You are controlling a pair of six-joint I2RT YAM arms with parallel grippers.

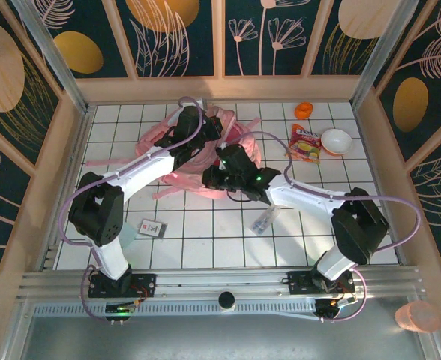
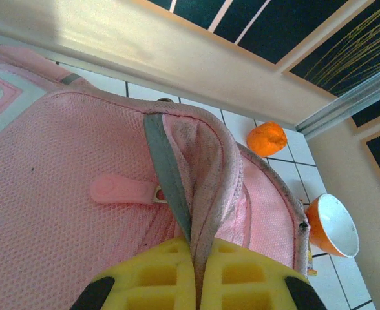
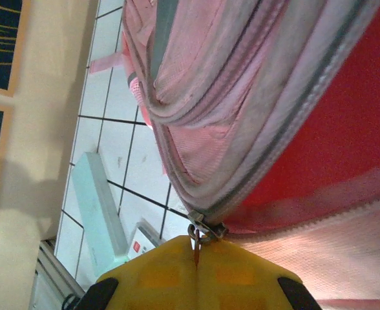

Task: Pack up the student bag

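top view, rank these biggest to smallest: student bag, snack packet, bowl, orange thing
1. student bag, by far
2. snack packet and bowl: look about alike, not ranked
3. orange thing

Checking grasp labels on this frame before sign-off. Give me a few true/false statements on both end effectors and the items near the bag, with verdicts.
1. The left end effector is shut on a grey-trimmed fold of the student bag. True.
2. The right end effector is open and clear of the bag. False: it is shut on the bag's zip pull.
3. The bowl lies beside the snack packet, to the right of the bag. True.
4. The orange object sits in the bowl. False: it lies on the tiles apart from the bowl, nearer the back wall.
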